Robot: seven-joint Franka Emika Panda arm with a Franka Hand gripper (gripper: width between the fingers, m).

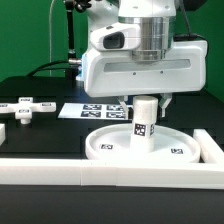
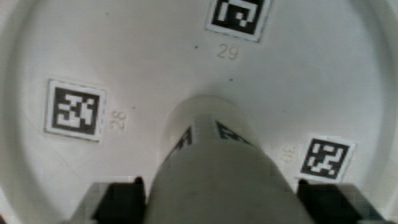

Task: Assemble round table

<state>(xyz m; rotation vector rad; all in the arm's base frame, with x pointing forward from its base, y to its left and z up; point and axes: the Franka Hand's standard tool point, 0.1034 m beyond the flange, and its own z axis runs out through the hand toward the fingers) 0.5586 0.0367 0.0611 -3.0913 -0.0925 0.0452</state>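
The wide rimmed white disc lies flat on the black table, tags facing up. The short thick white post stands upright over the disc's middle, its lower end at or just above the disc's surface. My gripper is shut on the post's upper part, straight above it. In the wrist view the post runs between my two dark fingers, with the disc and three of its tags beneath. The cross-shaped piece lies apart at the exterior view's left.
The marker board lies behind the disc. A long white rail runs along the front and another at the exterior view's right. A small white block sits at the left edge.
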